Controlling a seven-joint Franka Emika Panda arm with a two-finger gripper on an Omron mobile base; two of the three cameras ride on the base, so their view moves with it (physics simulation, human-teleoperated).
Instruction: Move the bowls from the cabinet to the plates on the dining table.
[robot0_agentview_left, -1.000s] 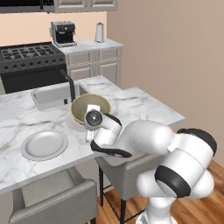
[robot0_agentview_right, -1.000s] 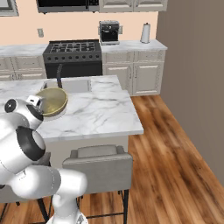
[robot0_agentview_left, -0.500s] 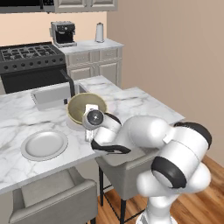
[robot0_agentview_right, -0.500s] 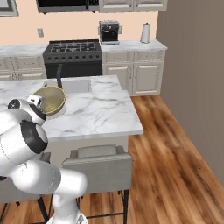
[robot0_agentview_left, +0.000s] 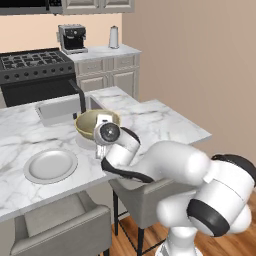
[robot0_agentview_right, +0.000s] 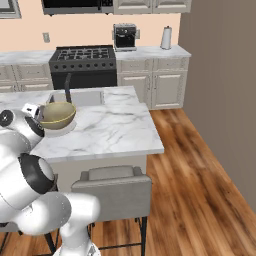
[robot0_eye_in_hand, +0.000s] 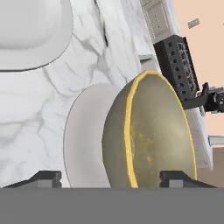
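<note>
Olive bowl (robot0_eye_in_hand: 151, 135) with a yellow rim, sitting on a pale plate (robot0_eye_in_hand: 83, 140) on the marble worktop (robot0_agentview_left: 160, 120), just in front of the inset sink (robot0_agentview_left: 57, 107) and the dark faucet (robot0_agentview_left: 79, 95). Mottled, dull inside; darker on the lower outside. Jaws spread wide, one finger tip (robot0_eye_in_hand: 43, 178) to each side of the bowl's near wall, apart from it. Gripper (robot0_eye_in_hand: 111, 179) close over the bowl's near edge. Second plate (robot0_agentview_left: 50, 165), bare, well to the left on the same worktop. Grey chairs (robot0_agentview_right: 112, 187) tucked under the near edge. Beyond: black stove (robot0_agentview_right: 85, 60), coffee machine (robot0_agentview_right: 125, 36), beige cabinets, wood floor.
</note>
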